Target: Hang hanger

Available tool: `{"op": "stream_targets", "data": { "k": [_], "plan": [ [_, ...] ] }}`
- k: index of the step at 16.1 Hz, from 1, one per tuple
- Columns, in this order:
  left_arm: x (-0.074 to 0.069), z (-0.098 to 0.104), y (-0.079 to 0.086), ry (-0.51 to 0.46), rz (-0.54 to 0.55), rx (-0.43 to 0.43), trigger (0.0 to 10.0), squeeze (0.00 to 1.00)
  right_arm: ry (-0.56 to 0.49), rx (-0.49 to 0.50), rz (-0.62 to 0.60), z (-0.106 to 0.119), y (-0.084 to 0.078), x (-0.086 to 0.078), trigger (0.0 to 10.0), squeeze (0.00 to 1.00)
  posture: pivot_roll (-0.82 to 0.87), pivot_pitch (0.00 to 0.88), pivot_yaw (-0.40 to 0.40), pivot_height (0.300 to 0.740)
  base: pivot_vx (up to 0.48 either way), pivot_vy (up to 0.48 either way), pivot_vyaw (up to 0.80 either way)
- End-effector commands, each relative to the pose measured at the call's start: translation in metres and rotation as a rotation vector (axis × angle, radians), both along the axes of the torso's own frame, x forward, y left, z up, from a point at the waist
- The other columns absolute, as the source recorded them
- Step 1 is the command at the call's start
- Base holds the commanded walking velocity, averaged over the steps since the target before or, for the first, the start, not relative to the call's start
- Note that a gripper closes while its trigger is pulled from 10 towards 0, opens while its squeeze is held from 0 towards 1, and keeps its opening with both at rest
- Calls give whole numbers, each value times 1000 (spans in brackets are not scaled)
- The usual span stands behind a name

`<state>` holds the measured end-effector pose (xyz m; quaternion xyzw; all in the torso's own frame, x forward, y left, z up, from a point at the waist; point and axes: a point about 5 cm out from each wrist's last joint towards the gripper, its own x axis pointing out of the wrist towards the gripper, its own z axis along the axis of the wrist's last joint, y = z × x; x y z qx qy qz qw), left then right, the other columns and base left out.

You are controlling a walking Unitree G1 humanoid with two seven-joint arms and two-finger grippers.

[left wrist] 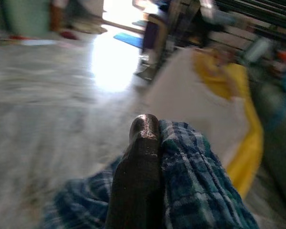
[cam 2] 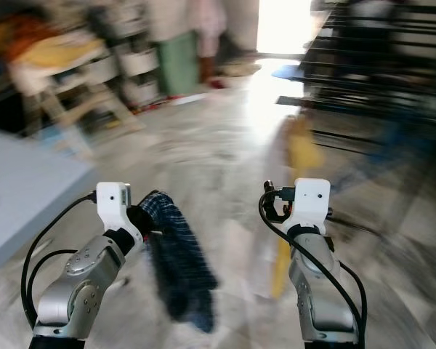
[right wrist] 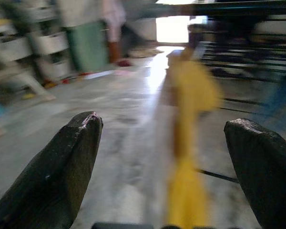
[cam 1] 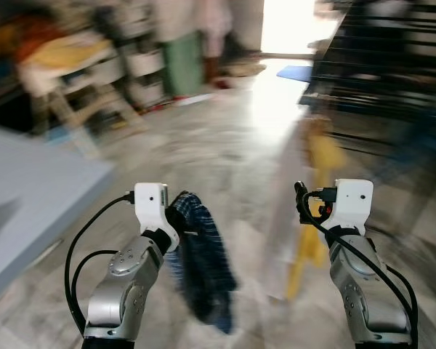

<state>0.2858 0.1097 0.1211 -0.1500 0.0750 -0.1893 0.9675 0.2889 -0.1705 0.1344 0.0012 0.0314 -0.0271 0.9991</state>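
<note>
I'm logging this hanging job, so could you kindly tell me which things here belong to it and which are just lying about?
Job:
- left tool, shut on the blue plaid garment
- right tool, open

Lying about:
- yellow cloth
- cluttered shelves
- blue mat

1. Daylight pours through a doorway [cam 1: 287, 25] ahead of me, blown out to pure white.
2. That light throws a bright glare patch on the polished floor [cam 1: 269, 109].
3. Heavy motion blur smears both eye views; the shelves [cam 1: 80, 73] and the dark rack [cam 2: 378, 65] lack edges.
4. My arms stay comparatively sharp.
5. In my wrist views the near black fingers [right wrist: 62, 171] are dark and sharp, the background streaked.
</note>
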Motion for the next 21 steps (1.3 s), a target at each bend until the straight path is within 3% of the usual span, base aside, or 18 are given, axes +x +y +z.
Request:
{"op": "stream_targets", "data": {
  "k": [1,5,9,21],
  "plan": [
    [3,6,-5,-23,-18,-5,10000,0,-20,-2,-10,5,-2,0,10000,0,-158,38,75,740,345,0,-788],
    [6,7,-4,-26,-16,-9,10000,0,-26,-3,-10,6,-1,1,10000,0,-157,37,79,740,352,0,-788],
    [7,8,-4,-30,-13,-12,10000,0,-38,-3,4,7,0,1,10000,0,-159,35,80,740,384,0,0],
    [11,4,-2,20,26,-19,10000,0,-27,-5,12,4,0,1,10000,0,-162,31,81,740,0,0,0]
  ]
}}
